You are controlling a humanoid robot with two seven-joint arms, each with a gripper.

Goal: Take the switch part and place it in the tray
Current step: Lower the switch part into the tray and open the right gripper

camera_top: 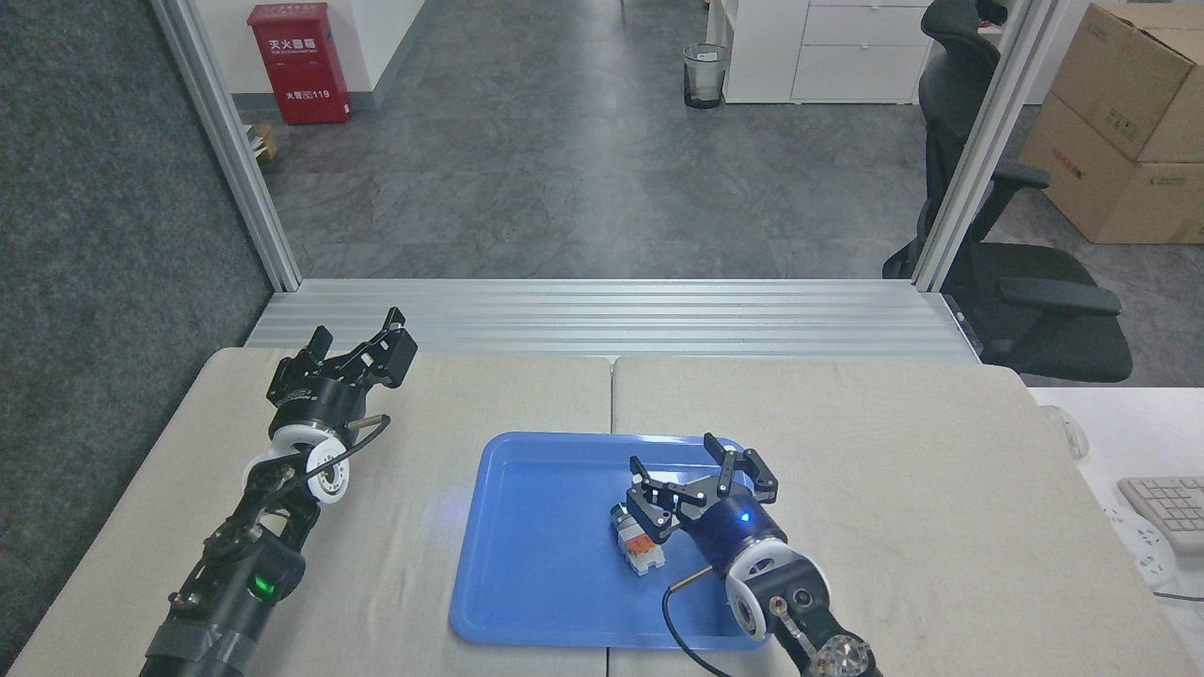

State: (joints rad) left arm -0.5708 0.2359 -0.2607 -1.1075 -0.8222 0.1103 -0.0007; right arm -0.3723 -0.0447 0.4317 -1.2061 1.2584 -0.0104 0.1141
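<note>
The switch part [637,543], white-grey with an orange band, lies on its side inside the blue tray [536,555], right of the tray's middle. My right gripper [696,467] hovers just above and behind it, open, with nothing between its fingers. My left gripper [362,340] rests over the far left of the table, open and empty, well away from the tray.
Two beige tabletops meet at a seam [609,395] behind the tray. A white desk with a keyboard [1166,508] adjoins on the right. A black office chair [1025,291] and cardboard boxes [1119,122] stand beyond the table's far right.
</note>
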